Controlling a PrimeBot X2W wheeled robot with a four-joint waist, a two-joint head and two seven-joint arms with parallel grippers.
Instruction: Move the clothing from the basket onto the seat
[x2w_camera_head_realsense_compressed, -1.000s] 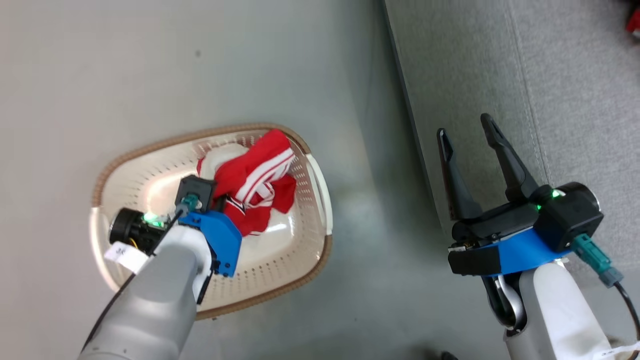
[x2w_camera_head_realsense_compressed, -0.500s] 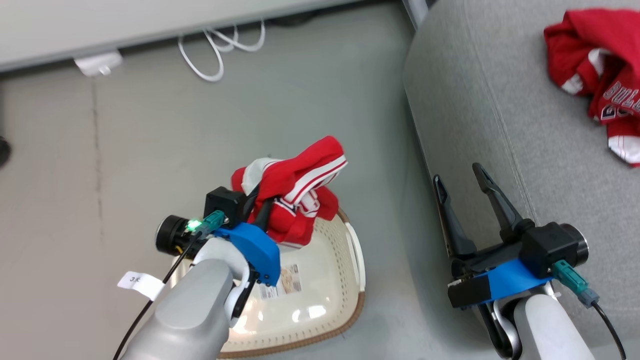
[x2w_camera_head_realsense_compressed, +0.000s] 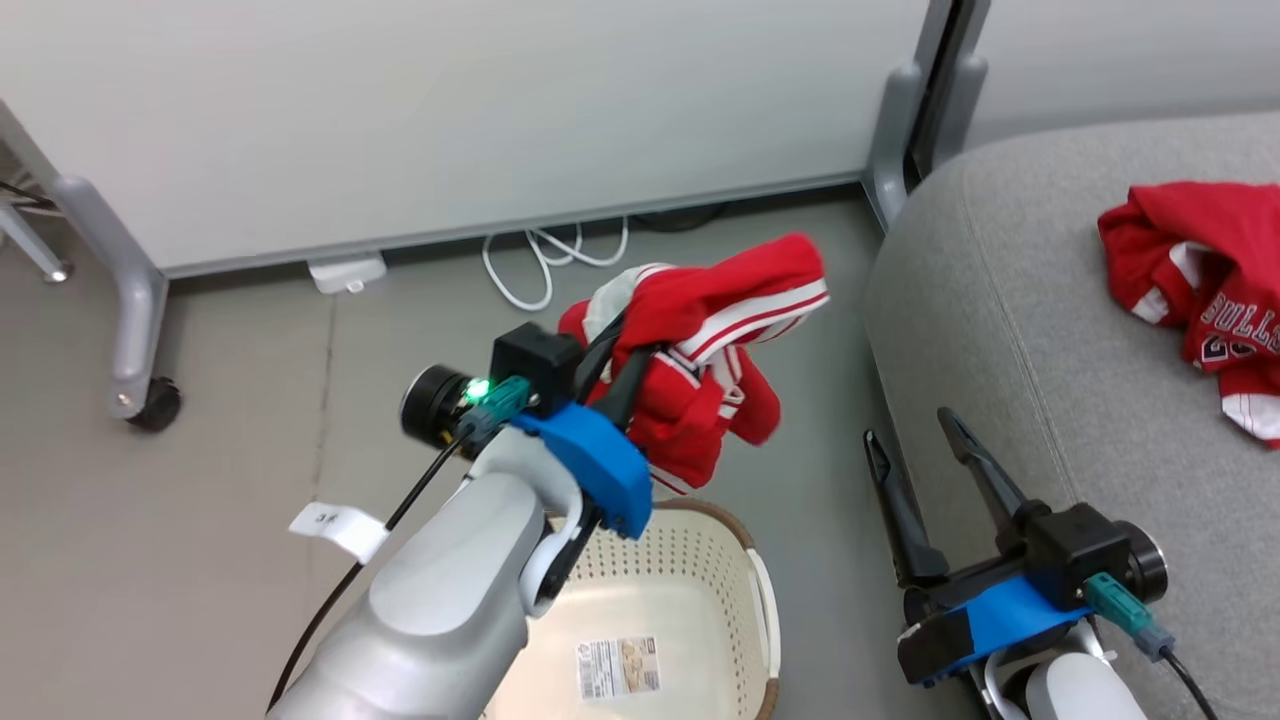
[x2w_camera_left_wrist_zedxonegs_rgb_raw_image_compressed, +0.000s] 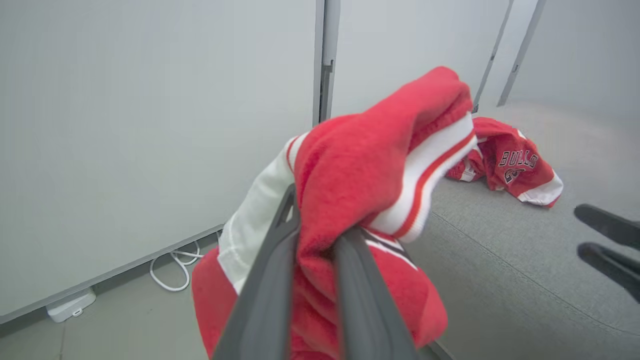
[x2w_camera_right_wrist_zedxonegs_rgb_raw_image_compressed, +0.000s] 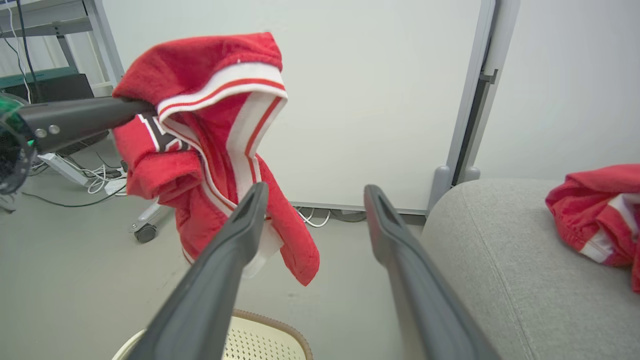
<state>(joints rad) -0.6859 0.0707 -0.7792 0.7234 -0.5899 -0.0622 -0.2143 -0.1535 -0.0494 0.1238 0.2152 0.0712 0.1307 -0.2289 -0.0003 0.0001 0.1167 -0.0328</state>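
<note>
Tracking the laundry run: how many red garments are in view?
2. One garment hangs between the fingers of the left gripper, clear of the basket; the other garment lies crumpled on the sofa. The basket is partly hidden.

head above, wrists close; shared sofa (x2w_camera_head_realsense_compressed: 1000, 300)

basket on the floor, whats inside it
Inside the cream perforated plastic basket, a printed paper label lies on its otherwise bare floor. The grey left forearm covers its left part, so anything there is hidden.

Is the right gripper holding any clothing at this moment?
No: the right gripper has its fingers wide apart with nothing gripped between them, next to the grey sofa.
</note>
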